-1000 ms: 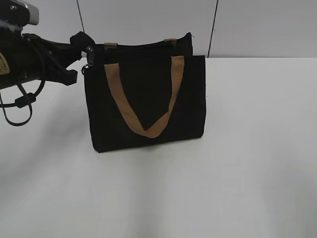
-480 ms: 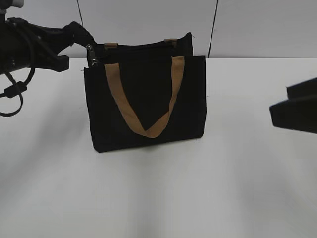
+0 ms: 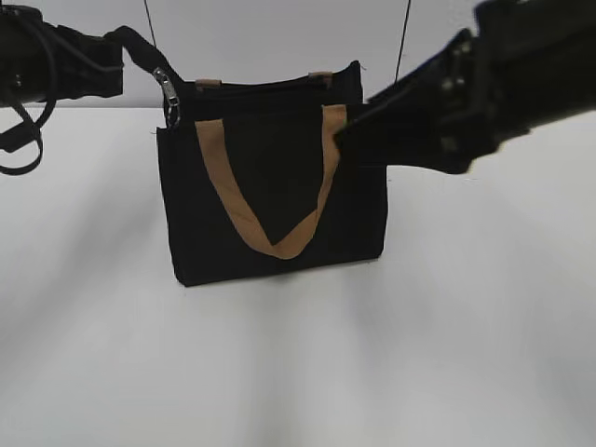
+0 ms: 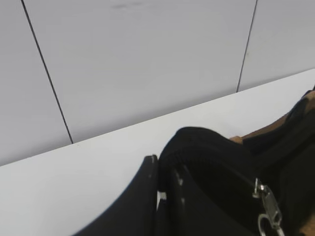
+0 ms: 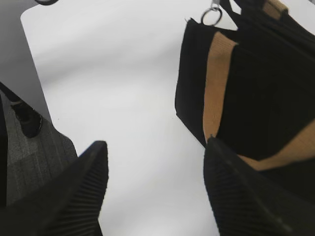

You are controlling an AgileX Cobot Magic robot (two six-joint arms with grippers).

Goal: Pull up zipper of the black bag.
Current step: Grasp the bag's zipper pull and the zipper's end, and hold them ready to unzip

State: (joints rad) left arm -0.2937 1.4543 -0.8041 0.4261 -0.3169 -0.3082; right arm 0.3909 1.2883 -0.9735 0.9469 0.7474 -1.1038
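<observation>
White table (image 3: 484, 326) bearing the upright black bag (image 3: 270, 186), left of centre near the back wall. The right gripper (image 5: 155, 184), only at the frame's right edge half a second ago, now reaches across the bag's upper right corner, fingers spread wide apart. The left gripper (image 3: 140, 51) has risen, clamped on the bag's top left corner fabric; its fingertips are largely hidden. The zipper (image 3: 169, 93) pull hangs just beside it
</observation>
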